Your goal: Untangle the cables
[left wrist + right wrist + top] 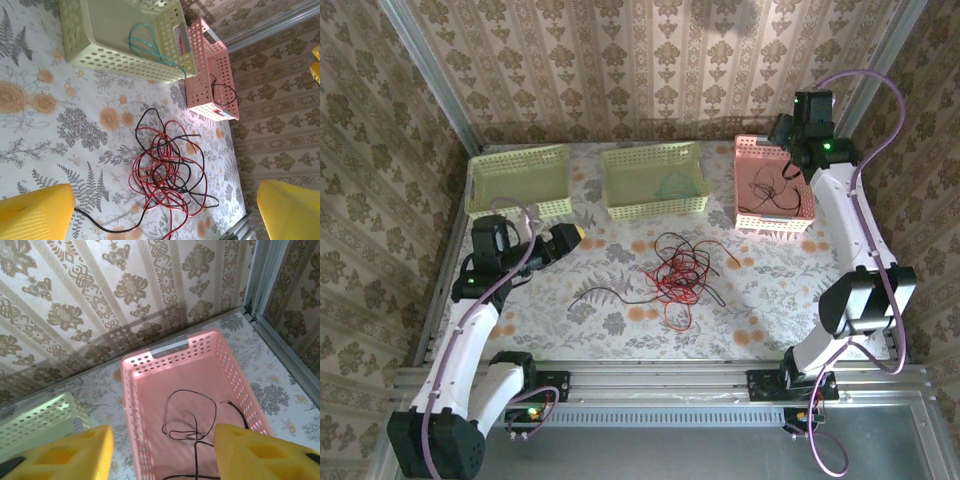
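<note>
Sorting by colour seems the reason 1 black cable [194,412] lies in the pink basket [135,405] at upper right under the wide, empty right jaws, while the left jaws, also wide, face the red-and-black tangle [678,272] at the centre of the worktop [780,310].

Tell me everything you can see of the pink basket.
The pink basket is a rectangular, plastic-looking bin, its walls pierced with round holes, a handle slot in the far end. It stands upright on the floral table at the far right, apart from the middle green basket. A black cable lies looped inside. The right claw hangs open above it.
</note>
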You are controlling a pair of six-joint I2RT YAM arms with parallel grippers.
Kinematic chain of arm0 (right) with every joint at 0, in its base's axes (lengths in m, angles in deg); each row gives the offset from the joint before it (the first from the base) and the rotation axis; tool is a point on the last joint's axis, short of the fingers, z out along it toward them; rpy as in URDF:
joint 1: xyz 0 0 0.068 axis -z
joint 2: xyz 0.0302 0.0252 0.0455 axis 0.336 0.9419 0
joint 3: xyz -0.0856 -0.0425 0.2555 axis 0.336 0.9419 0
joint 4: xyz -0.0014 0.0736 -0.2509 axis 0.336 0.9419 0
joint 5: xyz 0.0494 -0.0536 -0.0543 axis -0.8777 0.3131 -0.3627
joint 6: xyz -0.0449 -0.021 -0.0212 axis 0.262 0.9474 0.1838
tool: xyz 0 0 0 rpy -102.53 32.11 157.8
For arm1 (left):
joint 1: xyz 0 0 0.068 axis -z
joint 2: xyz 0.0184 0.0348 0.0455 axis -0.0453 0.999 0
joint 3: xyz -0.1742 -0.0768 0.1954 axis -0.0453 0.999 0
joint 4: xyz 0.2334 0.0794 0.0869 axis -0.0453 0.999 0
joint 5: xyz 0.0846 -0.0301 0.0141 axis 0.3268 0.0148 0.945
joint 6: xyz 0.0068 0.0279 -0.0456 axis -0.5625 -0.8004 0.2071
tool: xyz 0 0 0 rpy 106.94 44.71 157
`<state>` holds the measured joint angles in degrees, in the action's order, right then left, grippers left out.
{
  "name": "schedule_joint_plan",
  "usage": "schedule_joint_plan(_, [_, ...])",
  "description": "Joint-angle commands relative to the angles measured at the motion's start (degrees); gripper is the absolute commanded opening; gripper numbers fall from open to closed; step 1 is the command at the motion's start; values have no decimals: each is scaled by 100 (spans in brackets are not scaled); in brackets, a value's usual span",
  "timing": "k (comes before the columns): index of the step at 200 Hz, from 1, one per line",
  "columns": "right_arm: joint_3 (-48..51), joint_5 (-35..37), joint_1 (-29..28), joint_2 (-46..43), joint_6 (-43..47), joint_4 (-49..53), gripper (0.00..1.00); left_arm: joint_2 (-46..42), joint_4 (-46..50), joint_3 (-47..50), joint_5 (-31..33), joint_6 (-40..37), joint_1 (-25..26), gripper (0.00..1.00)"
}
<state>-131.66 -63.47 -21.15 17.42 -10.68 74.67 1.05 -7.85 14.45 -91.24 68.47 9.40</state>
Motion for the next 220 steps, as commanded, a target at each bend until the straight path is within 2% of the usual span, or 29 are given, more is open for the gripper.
schedule_joint_plan(1, [561,206,-173,-643,-146,156,60,50,-139,136,126,50,257,97])
schedule_joint_plan(17, [1214,117,-494,-1254,-107,-96,60,221,-200,168,324,23,666,98])
schedule_joint_plan(22, [1547,9,-674,-1596,-46,-242,60,317,-215,165,584,-3,872,97])
schedule_joint_plan(48, [3114,-1037,-1742,-2655,310,-967,59,1065,-271,24,1277,-240,2115,89])
schedule_joint_plan(71, [4229,-1995,-2381,-3151,190,-1092,58,1841,-367,-165,1734,-408,2999,82])
schedule_joint_plan(101, [5175,-2198,-3022,-3537,-112,-1044,58,2624,-645,-474,1920,-556,3721,79])
schedule_joint_plan(123, [5655,-2277,-3172,-3779,-346,-989,58,3051,-709,-807,1997,-773,4007,80])
schedule_joint_plan(150, [6128,-2501,-3295,-3883,-651,-1173,58,3679,-662,-1362,1819,-954,4098,78])
schedule_joint_plan(181, [6412,-2304,-3441,-3697,-742,-1430,56,4308,-533,-1914,1884,-1157,4186,73])
schedule_joint_plan(191, [6452,-2237,-3452,-3608,-756,-1505,52,4498,-490,-2063,1931,-1210,4201,70])
schedule_joint_plan(199, [6469,-2183,-3459,-3549,-751,-1519,48,4637,-439,-2180,1980,-1255,4214,63])
schedule_joint_plan(220, [6464,-1955,-3462,-3522,-726,-1445,27,4881,-207,-2435,2137,-1400,4245,47])
